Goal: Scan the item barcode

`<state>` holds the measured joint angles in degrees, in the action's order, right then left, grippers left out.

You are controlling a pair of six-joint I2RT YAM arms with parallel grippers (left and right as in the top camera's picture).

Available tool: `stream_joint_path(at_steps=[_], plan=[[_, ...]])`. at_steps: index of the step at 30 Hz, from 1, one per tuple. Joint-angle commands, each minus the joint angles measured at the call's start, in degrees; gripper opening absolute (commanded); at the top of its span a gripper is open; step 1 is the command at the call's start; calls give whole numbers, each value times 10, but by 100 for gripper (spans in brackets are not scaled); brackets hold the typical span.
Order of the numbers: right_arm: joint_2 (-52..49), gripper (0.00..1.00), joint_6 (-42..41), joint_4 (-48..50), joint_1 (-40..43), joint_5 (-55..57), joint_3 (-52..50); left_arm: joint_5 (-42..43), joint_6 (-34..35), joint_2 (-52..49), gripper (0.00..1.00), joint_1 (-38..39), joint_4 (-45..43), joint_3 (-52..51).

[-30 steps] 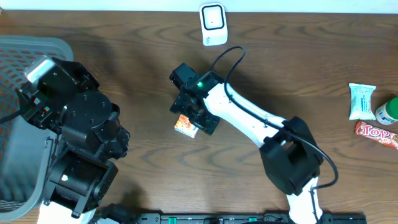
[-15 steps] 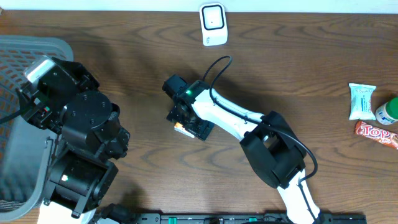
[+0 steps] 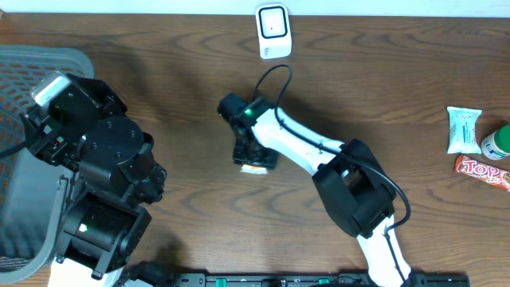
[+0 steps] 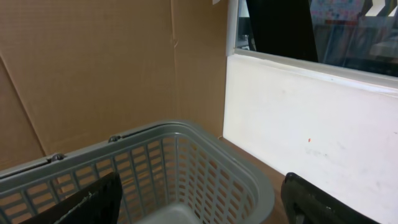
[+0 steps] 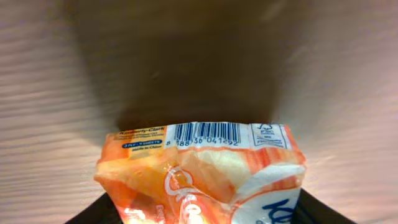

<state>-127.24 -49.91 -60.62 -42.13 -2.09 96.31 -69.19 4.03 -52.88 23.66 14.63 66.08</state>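
Near the middle of the wooden tabletop (image 3: 159, 88): an orange-and-white packet (image 3: 255, 167), directly under the right tool (image 3: 252, 153). From the right wrist, crumpled orange-and-white wrapping across the lower half of the view. Along the packet's far edge, a black barcode (image 5: 206, 132) facing the camera, with small blue print just beside it on the left and a small black mark on the right. 1 dark finger (image 5: 93, 214) pressed against the packet's left side, the other against its right side: right tool clamped on the packet across its 2 sides. A dark shadow (image 5: 199, 68) on the wood just beyond the packet. Cannot tell whether resting on the wood or lifted clear of it.

A white arm link (image 3: 303, 147) running from the lower right up and leftward to the packet, with a green light (image 3: 249, 111) near the wrist.

At the far edge of the tabletop, well apart from the packet: a small white device (image 3: 272, 30).

On the left: the bulky black left arm (image 3: 103, 167), partly over a grey plastic basket (image 3: 48, 56). From the left wrist, the left tool (image 4: 205, 205) with its 2 dark fingers wide apart, above the basket's slotted grey rim. Behind the basket, brown cardboard (image 4: 93, 74) and a white panel (image 4: 311, 124).

At the right edge, well apart from the packet and close to each other: a white sachet (image 3: 463, 129), a green-capped container (image 3: 496, 142) and a red wrapper (image 3: 483, 171) with white lettering.
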Motion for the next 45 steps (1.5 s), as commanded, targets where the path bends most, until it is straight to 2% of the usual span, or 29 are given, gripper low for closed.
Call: stream_joint_path(at_steps=[1,2,3,5,9,12,13,14,15,16,17,18,20,25,34,39,45], plan=[[-6,58,200,-20,31,120,-3,-9,-8,0,82,-2,-1,0],[-6,60,232,-25,35,141,-3,-9,-8,0,82,-2,-1,0],[-6,67,275,-32,41,172,-3,-9,-8,0,82,-2,-1,0],[-5,99,328,-44,50,219,-1,-9,-8,0,82,-2,-1,0],[4,99,334,-94,61,176,36,-9,-8,0,82,-2,-1,0],[14,99,293,-100,66,129,73,-9,-8,0,82,-2,-1,0],[14,97,283,-94,66,115,81,-9,-8,0,82,-2,-1,0],[14,88,281,-85,67,102,86,-9,-8,0,82,-2,-1,0],[14,73,280,-70,68,93,88,-9,-8,0,82,-2,-1,0],[14,53,268,-46,68,85,88,-9,-8,0,82,-2,-1,0],[13,41,253,-30,69,79,87,-9,-8,0,82,-2,-1,0],[11,24,239,-13,69,73,86,-9,-8,0,82,-2,-1,0],[7,13,213,5,69,71,85,-9,-8,0,82,-2,-1,0],[-24,1,190,37,70,71,78,-9,-8,0,82,-2,-1,0],[-58,1,191,-9,73,61,78,-9,-8,0,82,-2,-1,0],[-57,1,193,-87,73,48,78,-9,-8,0,82,-2,-1,0],[-57,1,289,-233,72,48,78,-9,-8,0,82,-2,-1,0]])
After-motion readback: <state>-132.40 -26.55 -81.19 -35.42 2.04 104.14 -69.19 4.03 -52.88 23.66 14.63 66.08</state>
